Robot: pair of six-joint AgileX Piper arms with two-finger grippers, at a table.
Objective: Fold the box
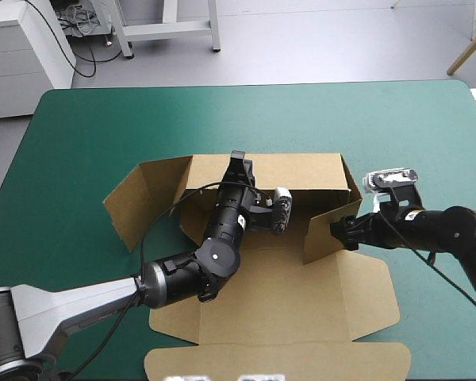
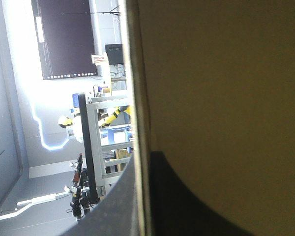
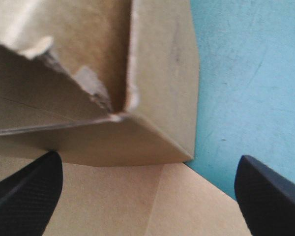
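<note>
The brown box [image 1: 301,294] lies open in the middle of the table, with its back wall [image 1: 301,171] standing and its right side wall [image 1: 325,234] raised. My left gripper [image 1: 239,161] reaches over the base to the top edge of the back wall. In the left wrist view its black fingers [image 2: 187,201] sit on either side of the board's edge [image 2: 137,98], so my left gripper [image 2: 142,196] is shut on the box. My right gripper [image 1: 339,230] is at the right wall's outer corner. In the right wrist view my right gripper [image 3: 147,160] is open, with the box corner [image 3: 157,98] just ahead.
The box's left flap [image 1: 143,198] splays outward onto the teal-green cover [image 1: 222,119]. The flat lid [image 1: 278,361] reaches the table's front edge. Bare cover [image 3: 246,73] lies beside the right wall.
</note>
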